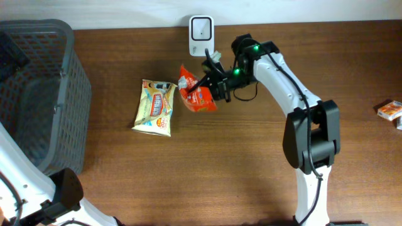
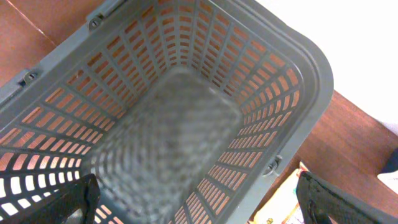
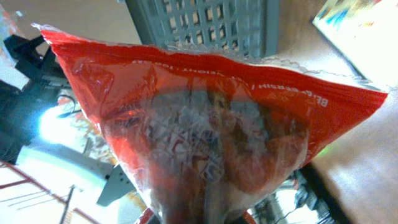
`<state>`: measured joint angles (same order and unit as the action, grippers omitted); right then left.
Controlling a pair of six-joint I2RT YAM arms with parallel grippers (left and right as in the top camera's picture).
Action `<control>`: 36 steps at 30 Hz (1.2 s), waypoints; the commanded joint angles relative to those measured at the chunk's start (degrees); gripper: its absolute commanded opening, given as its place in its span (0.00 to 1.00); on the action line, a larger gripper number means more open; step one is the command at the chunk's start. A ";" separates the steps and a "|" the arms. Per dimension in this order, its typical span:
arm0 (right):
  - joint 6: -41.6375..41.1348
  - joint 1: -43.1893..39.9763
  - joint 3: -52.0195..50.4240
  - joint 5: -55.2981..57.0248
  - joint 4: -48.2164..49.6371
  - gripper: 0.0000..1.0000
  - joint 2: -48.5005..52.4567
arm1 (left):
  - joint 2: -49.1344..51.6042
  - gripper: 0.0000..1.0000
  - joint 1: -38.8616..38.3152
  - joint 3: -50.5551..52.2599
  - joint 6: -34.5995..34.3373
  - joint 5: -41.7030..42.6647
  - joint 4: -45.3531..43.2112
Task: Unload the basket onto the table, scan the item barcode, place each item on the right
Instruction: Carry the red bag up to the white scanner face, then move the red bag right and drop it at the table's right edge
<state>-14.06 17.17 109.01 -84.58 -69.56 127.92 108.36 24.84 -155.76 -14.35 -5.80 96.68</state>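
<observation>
My right pincer (image 1: 212, 85) is clamped on the red snack bag (image 1: 196, 93), gripping it near its middle. Through my right wrist camera the bag (image 3: 205, 124) fills the view: clear film over red, with white print running upside down below the crimped top seam, too blurred to read. The bag sits just in front of the white scanner (image 1: 201, 28). The yellow snack bag (image 1: 156, 107) lies flat just to its left, its logo too small to read. My left pincer (image 2: 193, 186) hangs wide apart, holding nothing, over the grey basket (image 2: 298, 68). A small orange box (image 1: 389, 110) lies at the table's far right edge.
</observation>
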 commanded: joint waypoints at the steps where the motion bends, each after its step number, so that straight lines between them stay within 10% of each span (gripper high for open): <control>1: 7.74 4.24 1.16 -4.39 -4.33 0.04 -0.39 | -0.70 0.99 0.20 -0.61 -0.13 0.00 0.02; 7: 6.54 5.62 1.16 0.13 9.84 0.04 -0.37 | -0.70 0.99 0.20 -0.61 -0.13 0.00 0.02; 10: -16.13 3.82 1.16 33.57 30.01 0.04 -0.37 | -0.70 0.99 0.20 -0.61 -0.13 0.00 0.02; 18: -15.85 3.87 1.16 83.32 58.49 0.04 0.48 | -0.70 0.99 0.20 -0.61 -0.13 0.00 0.02; 36: -11.69 2.36 1.90 86.62 69.68 0.04 4.20 | -0.70 0.99 0.20 -0.61 -0.13 0.00 0.02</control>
<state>-26.33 21.06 109.08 1.08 0.62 135.24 108.36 24.84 -155.76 -14.35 -5.82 96.68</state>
